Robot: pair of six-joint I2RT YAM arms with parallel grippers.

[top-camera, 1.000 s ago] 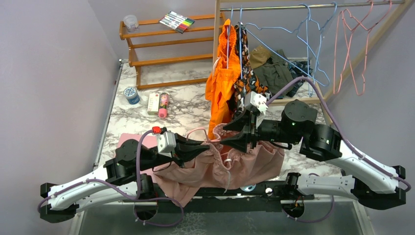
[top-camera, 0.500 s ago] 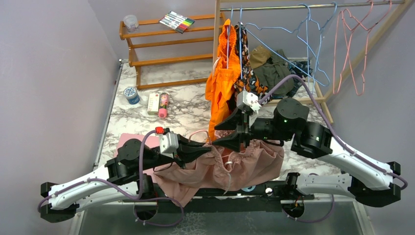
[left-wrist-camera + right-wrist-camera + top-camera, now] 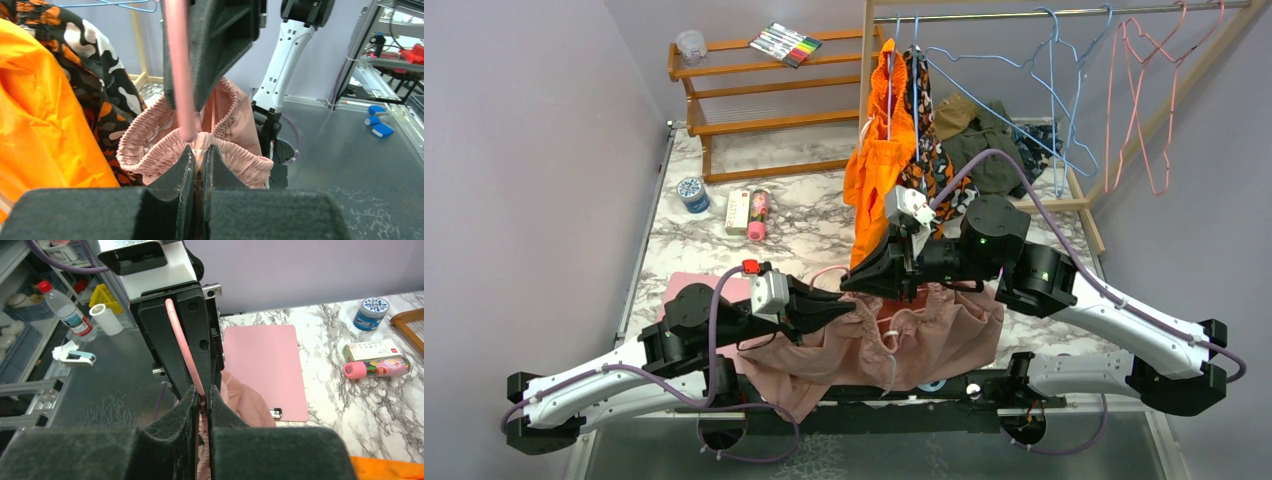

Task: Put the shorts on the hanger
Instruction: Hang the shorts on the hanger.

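Observation:
The dusty-pink shorts point(image 3: 904, 335) hang bunched between the two arms over the table's near edge. Their gathered waistband point(image 3: 150, 145) shows in the left wrist view. My left gripper point(image 3: 852, 302) is shut on that waistband point(image 3: 199, 150). A thin pink wire of the hanger point(image 3: 822, 270) rises from the same spot, close past the left camera point(image 3: 179, 75). My right gripper point(image 3: 849, 283) meets the left one tip to tip. Its jaws point(image 3: 201, 392) are shut on the pink wire point(image 3: 182, 345), with shorts fabric point(image 3: 245, 405) in the gap as well. The rest of the hanger is hidden.
An orange garment point(image 3: 874, 180) and a camouflage one point(image 3: 929, 150) hang just behind the grippers. Light-blue hangers point(image 3: 1064, 90) and pink wire hangers point(image 3: 1144, 100) hang from the rail. Table: pink mat point(image 3: 262, 370), tin point(image 3: 691, 192), bottle point(image 3: 757, 215), wooden shelf point(image 3: 754, 90), dark clothes point(image 3: 984, 150).
The right arm has swung left to the left gripper's tips, and its jaws have gone from open to shut. The left arm has held still with the waistband.

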